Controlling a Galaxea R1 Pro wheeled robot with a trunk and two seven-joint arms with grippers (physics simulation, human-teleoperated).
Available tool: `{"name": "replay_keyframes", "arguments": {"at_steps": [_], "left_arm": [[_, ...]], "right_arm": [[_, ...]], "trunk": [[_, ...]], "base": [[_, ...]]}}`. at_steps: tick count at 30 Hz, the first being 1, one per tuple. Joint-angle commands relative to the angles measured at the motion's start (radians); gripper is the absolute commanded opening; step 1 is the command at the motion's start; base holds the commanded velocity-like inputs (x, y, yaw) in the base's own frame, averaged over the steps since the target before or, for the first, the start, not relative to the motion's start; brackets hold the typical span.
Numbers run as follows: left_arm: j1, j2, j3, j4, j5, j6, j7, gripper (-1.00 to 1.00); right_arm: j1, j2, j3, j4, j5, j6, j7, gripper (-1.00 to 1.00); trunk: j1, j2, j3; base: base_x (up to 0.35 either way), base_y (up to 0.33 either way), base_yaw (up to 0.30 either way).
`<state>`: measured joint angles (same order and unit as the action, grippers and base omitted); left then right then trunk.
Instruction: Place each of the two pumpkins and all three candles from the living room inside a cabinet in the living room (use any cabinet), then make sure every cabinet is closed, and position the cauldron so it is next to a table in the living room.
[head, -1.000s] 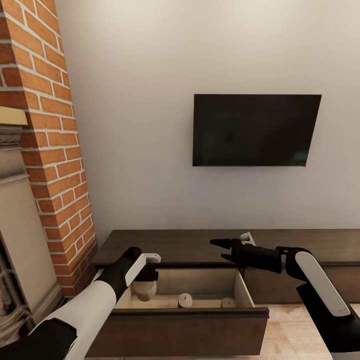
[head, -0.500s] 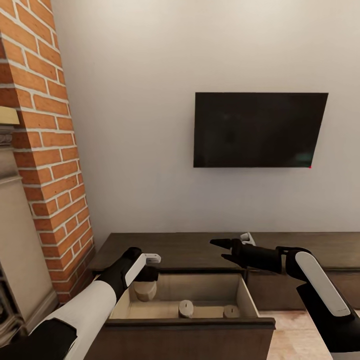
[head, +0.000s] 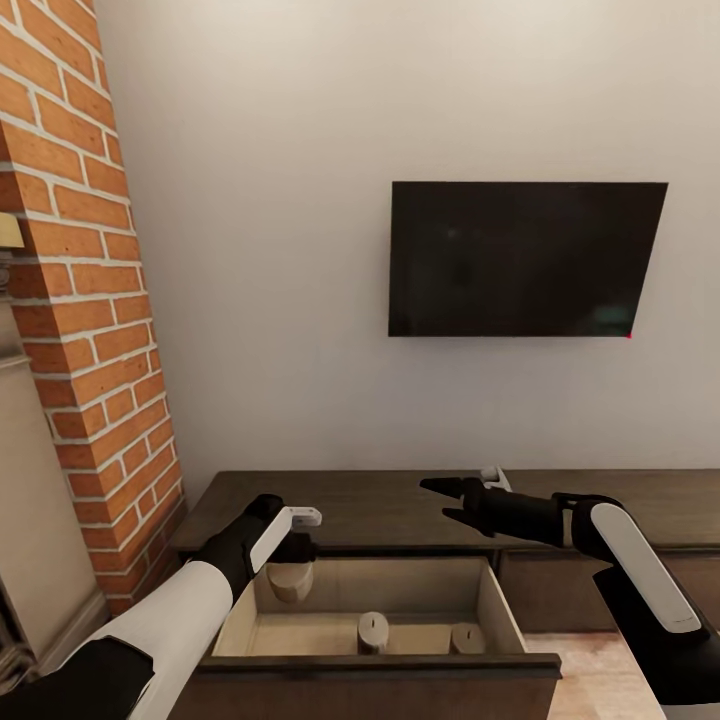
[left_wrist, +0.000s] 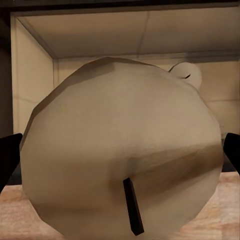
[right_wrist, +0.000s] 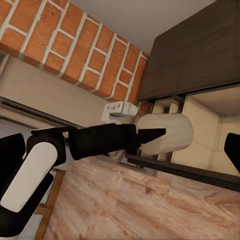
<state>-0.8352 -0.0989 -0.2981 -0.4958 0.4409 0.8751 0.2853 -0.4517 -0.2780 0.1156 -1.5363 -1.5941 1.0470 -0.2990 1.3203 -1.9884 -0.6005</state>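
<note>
The dark-brown cabinet (head: 350, 505) stands under the TV with one drawer (head: 497, 608) pulled out, pale beige inside. Two cream candles (head: 372, 630) (head: 466, 637) stand on the drawer floor. My left gripper (head: 293, 560) is shut on a third candle (head: 288, 586) and holds it over the drawer's left rear corner. In the left wrist view this candle (left_wrist: 120, 140) looms large with its dark wick, and one resting candle (left_wrist: 188, 74) peeks out behind it. My right gripper (head: 443, 500) hangs open above the cabinet top. The pumpkins and the cauldron are out of view.
A black TV (head: 525, 258) hangs on the white wall. A red-brick fireplace column (head: 80, 330) rises at the left, close to the cabinet's end. Light wood floor (right_wrist: 130, 210) lies in front of the drawer. More closed drawer fronts (head: 560, 585) run to the right.
The camera has moved closer to the cabinet, so the open drawer now shows lower and from more overhead. Both arms keep their pose, the left still gripping the candle.
</note>
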Motion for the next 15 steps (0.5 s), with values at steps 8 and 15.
{"name": "replay_keyframes", "arguments": {"at_steps": [8, 15], "left_arm": [[-0.001, 0.001, -0.006, 0.004, 0.010, 0.006, 0.009, -1.00], [-0.001, 0.001, -0.006, 0.009, 0.010, 0.018, 0.007, -1.00]], "right_arm": [[-0.001, -0.001, 0.001, -0.001, -0.010, 0.000, -0.010, 1.00], [-0.001, 0.000, 0.001, -0.001, -0.010, 0.000, -0.010, 1.00]], "trunk": [[0.008, -0.015, -0.007], [0.034, -0.064, -0.029]], "base": [[0.005, 0.000, 0.000], [0.000, 0.000, 0.000]]}}
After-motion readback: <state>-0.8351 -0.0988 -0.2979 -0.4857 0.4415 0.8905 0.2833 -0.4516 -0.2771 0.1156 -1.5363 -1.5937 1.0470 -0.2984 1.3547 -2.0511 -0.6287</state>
